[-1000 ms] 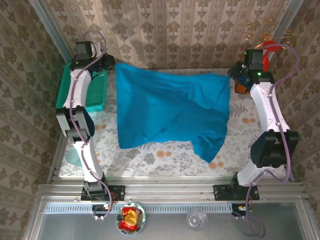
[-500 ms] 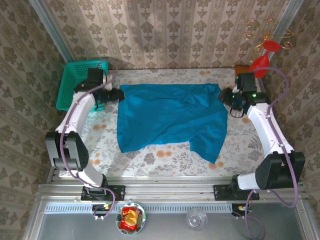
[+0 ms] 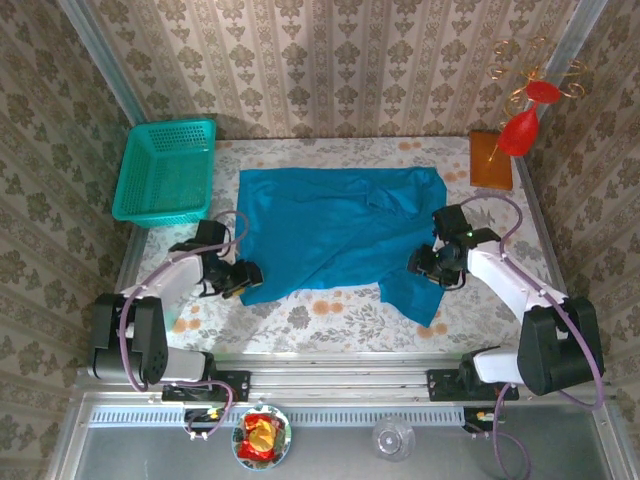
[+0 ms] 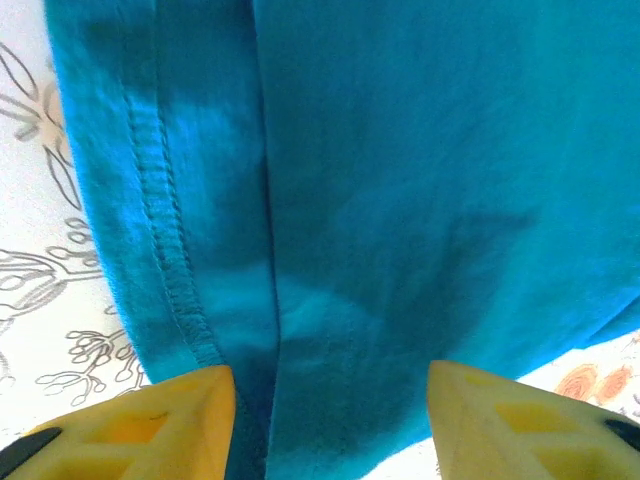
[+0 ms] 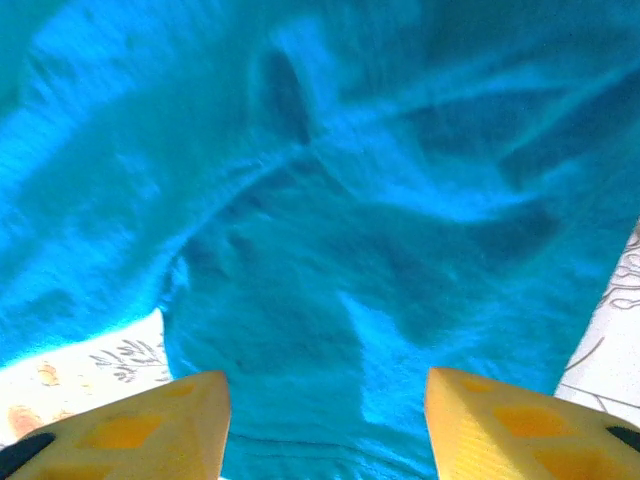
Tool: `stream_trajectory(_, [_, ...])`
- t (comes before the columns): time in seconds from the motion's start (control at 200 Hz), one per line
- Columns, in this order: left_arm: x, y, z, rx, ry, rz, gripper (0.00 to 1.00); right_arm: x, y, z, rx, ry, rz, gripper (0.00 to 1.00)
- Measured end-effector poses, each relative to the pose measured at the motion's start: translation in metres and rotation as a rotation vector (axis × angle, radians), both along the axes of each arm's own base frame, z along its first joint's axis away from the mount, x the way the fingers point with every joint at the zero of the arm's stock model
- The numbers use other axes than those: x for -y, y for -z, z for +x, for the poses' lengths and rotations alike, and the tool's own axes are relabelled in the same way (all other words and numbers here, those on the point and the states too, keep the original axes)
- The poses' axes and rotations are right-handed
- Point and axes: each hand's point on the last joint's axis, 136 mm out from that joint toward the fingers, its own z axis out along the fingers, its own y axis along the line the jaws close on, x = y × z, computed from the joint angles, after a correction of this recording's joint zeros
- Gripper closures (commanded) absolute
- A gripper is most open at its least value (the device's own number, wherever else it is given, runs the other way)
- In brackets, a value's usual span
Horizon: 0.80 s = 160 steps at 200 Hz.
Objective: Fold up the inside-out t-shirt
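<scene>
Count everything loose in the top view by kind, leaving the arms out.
T-shirt: 1
Mesh basket: 1
Red ornament on brown base: 1
Small bowl: 1
Clear glass: 1
Pale green dish: 1
Total: 6

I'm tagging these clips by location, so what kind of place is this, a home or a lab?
Likely a lab booth dressed as a home: patterned wallpaper panels box in a table with a floral tablecloth, and a bare aluminium rail runs along the near edge.
</scene>
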Motion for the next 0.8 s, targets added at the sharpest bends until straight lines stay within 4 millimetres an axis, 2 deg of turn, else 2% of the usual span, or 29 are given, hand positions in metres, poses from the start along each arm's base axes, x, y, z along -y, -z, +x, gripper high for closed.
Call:
stream_trajectory(0.11, [0.005, 0.007, -0.006, -0.014, -0.014, -0.042, 0.44, -0.005, 0.011, -0.009, -0.027, -0.006, 0.017, 0.37])
stream_trajectory(0.245, [0.018, 0.01, -0.004, -0.015, -0.024, -0.133, 0.45, -0.013, 0.019, -0.008, -0.034, -0.011, 0.034, 0.36])
stream_trajectory(0.34, [0.026, 0.005, 0.001, -0.003, -0.042, -0.211, 0.48, -0.017, 0.025, -0.008, -0.039, -0.014, 0.05, 0.36])
stream_trajectory(0.41, [0.03, -0.002, 0.007, 0.014, -0.054, -0.257, 0.58, -0.02, 0.031, -0.008, -0.048, -0.009, 0.065, 0.36])
stream_trajectory(0.495, [0.032, -0.012, 0.012, 0.043, -0.061, -0.288, 0.76, -0.023, 0.041, -0.008, -0.069, -0.005, 0.075, 0.36])
stream_trajectory(0.615, [0.031, -0.04, 0.026, 0.119, -0.063, -0.308, 0.94, -0.023, 0.048, -0.009, -0.083, 0.021, 0.079, 0.36])
stream_trajectory(0.69, [0.028, -0.066, 0.041, 0.196, -0.064, -0.315, 0.99, -0.023, 0.048, -0.007, -0.08, 0.038, 0.085, 0.36])
stream_trajectory(0.8, [0.018, -0.108, 0.064, 0.317, -0.082, -0.32, 1.0, -0.022, 0.049, -0.006, -0.085, 0.063, 0.084, 0.35])
